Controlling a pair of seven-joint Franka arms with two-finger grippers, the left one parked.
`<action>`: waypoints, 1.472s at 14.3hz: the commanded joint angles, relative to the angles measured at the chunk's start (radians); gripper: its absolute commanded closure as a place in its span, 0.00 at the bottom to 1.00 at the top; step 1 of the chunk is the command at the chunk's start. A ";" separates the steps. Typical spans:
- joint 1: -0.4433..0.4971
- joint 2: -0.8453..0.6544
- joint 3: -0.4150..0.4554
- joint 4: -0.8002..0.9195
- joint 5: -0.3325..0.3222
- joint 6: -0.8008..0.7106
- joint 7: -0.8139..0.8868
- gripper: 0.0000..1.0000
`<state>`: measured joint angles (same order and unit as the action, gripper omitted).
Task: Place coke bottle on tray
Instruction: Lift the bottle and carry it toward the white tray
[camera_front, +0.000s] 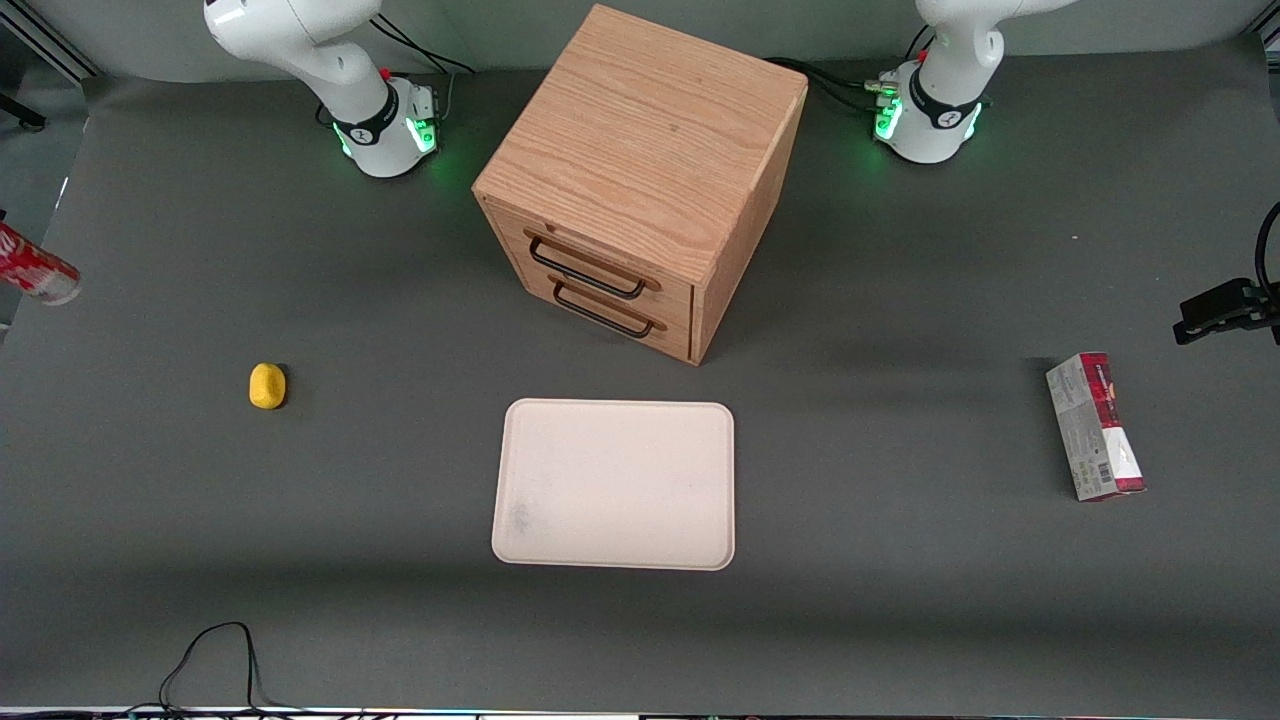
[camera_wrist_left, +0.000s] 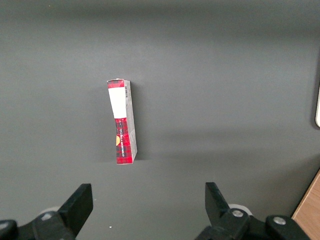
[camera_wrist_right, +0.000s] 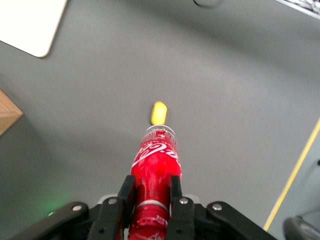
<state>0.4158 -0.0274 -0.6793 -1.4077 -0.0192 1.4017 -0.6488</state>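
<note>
Two fingers (camera_wrist_right: 176, 192) of the gripper (camera_wrist_right: 152, 200) sit closed on the coke bottle (camera_wrist_right: 155, 170) near its cap end, at the front view's left edge, well apart from the tray (camera_front: 613, 484); likely light, rigid, slick plastic, so grip looks adequate

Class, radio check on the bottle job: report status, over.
Gripper shut on coke bottle, held at the working arm's end of the table. Tray bare, in front of the drawer cabinet. Yellow lump lies between; passable overhead, likely.
</note>
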 joint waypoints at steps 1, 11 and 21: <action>-0.003 0.239 0.032 0.295 0.106 -0.111 0.070 1.00; -0.005 0.511 0.495 0.561 0.139 -0.106 0.791 1.00; 0.040 0.664 0.586 0.567 0.110 0.065 0.916 1.00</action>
<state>0.4595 0.5678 -0.1000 -0.8984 0.0963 1.4429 0.2462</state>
